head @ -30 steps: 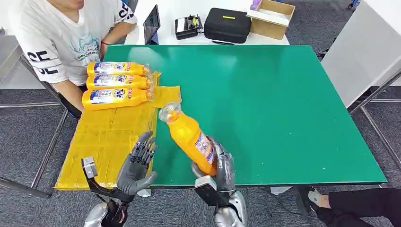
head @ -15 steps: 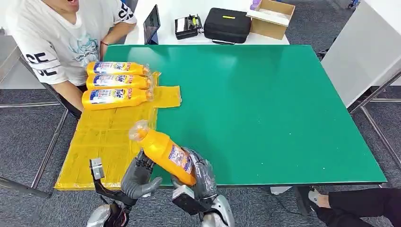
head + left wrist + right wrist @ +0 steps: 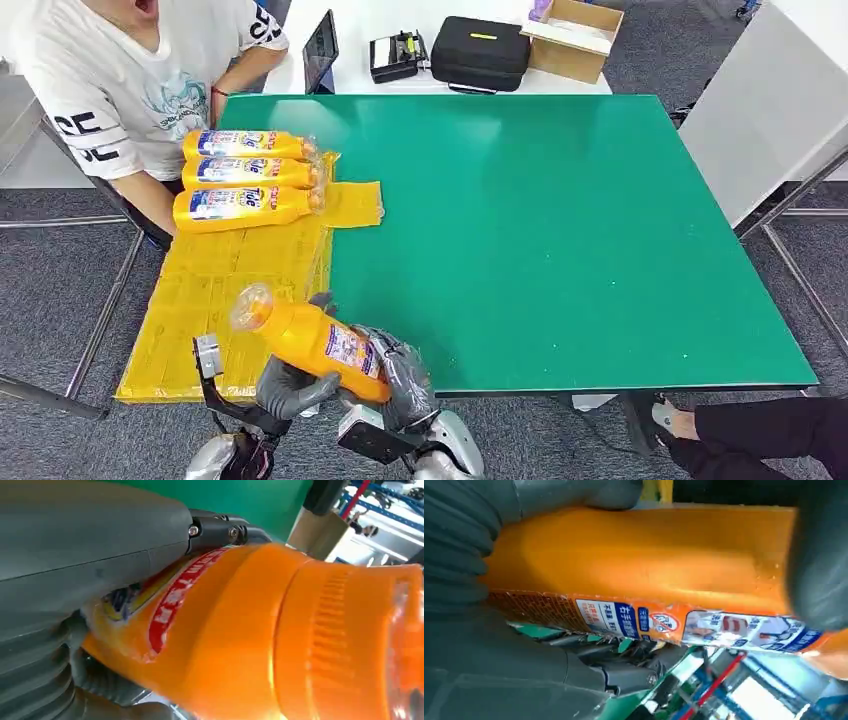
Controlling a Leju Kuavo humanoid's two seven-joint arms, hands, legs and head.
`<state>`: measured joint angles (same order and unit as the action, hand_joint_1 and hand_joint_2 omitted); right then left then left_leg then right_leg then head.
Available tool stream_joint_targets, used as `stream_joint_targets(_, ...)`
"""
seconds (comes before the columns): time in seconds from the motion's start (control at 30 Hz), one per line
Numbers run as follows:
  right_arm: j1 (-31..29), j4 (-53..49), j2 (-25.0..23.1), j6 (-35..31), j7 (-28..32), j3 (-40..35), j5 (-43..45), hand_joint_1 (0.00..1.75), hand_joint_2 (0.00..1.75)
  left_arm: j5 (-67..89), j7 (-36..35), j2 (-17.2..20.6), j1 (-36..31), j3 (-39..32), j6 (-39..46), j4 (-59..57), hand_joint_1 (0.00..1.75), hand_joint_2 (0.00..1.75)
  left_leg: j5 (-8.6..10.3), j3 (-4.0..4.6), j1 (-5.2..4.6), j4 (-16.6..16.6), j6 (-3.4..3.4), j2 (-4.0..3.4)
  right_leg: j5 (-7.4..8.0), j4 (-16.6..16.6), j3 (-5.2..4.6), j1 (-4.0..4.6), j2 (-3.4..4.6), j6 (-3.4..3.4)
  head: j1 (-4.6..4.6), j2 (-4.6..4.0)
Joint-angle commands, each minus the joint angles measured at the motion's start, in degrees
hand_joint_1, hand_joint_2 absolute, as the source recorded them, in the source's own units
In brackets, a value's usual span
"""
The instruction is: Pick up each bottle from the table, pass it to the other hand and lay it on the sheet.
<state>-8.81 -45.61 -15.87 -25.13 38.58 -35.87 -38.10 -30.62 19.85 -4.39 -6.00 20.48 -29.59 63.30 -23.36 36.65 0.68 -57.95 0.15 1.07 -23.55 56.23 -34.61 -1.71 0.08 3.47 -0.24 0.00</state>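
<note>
Head view: both hands, right [image 3: 405, 375] & left [image 3: 290, 385], grip orange bottle [image 3: 310, 338] over green table [image 3: 560, 230] edge, grey carpet [image 3: 50, 300] below.

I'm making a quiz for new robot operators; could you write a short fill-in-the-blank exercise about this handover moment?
1. The orange bottle is held at its base end by the robot's ____ hand.
2. The number of bottles already lying on the yellow sheet is ____.
3. The table top is coloured ____.
4. The left hand touches the bottle from ____.

Missing words: right; three; green; below
</note>
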Motion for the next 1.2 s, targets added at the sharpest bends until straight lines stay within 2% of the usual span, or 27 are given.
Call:
stream_joint_targets(0.03,0.16,6.55,-1.60,0.86,-0.82,-6.43,-0.76,1.75,1.75,-0.18,-0.01,0.13,-2.94,1.00,0.31,-4.97,0.00,1.75,-0.13,-0.33,0.07,0.03,0.00,-0.03,-0.12,-0.08,0.37,0.11,-0.06,-0.20,0.00,0.00)
stream_joint_targets(0.63,-0.35,9.13,-1.92,4.78,-1.11,-9.25,1.06,1.75,1.75,-1.83,0.99,-2.08,-2.89,-1.72,0.93,-2.91,0.00,1.75,-0.13,-0.31,0.07,0.01,0.00,-0.01,-0.15,-0.06,0.35,0.11,-0.13,-0.21,0.00,0.00)
stream_joint_targets(0.67,-0.51,8.68,-1.79,5.30,-2.05,-9.77,1.55,1.75,1.75,-2.61,1.28,-3.28,-1.33,-3.52,1.53,1.37,1.75,1.75,-0.12,-0.29,0.07,0.00,0.00,-0.01,-0.14,-0.05,0.32,0.11,-0.14,-0.20,0.00,0.00)
stream_joint_targets(1.03,-2.13,7.22,-1.70,2.92,-4.39,-9.36,0.41,1.75,1.75,-0.52,0.55,-3.75,0.34,-3.54,4.09,6.21,1.75,1.75,-0.17,-0.31,0.09,-0.08,0.00,-0.10,-0.16,0.01,0.33,0.15,-0.15,-0.26,-0.02,0.00)
stream_joint_targets(1.07,-2.31,6.89,-1.74,2.50,-4.39,-9.01,0.57,1.69,1.75,-0.29,0.65,-3.64,0.44,-3.62,4.23,6.40,1.75,1.75,-0.11,-0.22,0.07,-0.05,0.00,-0.11,-0.11,0.01,0.21,0.11,-0.12,-0.22,0.00,0.00)
stream_joint_targets(1.1,-2.70,6.55,-1.75,1.86,-4.53,-8.87,0.35,1.55,1.75,0.34,0.84,-3.49,0.50,-3.62,4.60,6.59,1.75,1.75,-0.06,-0.12,0.07,-0.03,0.00,-0.12,-0.04,-0.02,0.11,0.10,-0.08,-0.16,0.00,0.00)
stream_joint_targets(1.13,-3.28,5.95,-1.92,0.88,-4.71,-8.58,0.15,1.27,1.75,0.35,0.84,-3.51,0.42,-3.77,4.68,6.70,1.75,1.75,-0.13,-0.23,0.08,-0.08,0.00,-0.13,-0.12,0.03,0.21,0.13,-0.11,-0.23,-0.02,0.00)
stream_joint_targets(1.17,-3.44,4.69,-2.07,-0.64,-4.59,-7.54,0.74,0.10,1.75,1.13,1.03,-3.38,0.41,-3.77,5.06,7.08,1.75,1.75,-0.05,-0.12,0.04,-0.02,0.01,-0.11,-0.05,0.00,0.09,0.06,-0.10,-0.15,0.00,0.00)
stream_joint_targets(1.2,-3.69,3.21,-2.33,-2.05,-4.47,-6.56,1.31,0.00,1.75,1.64,1.30,-3.42,0.40,-4.04,5.61,7.55,1.75,1.75,-0.12,-0.22,0.07,-0.07,0.01,-0.12,-0.10,0.02,0.21,0.12,-0.10,-0.22,0.00,0.00)
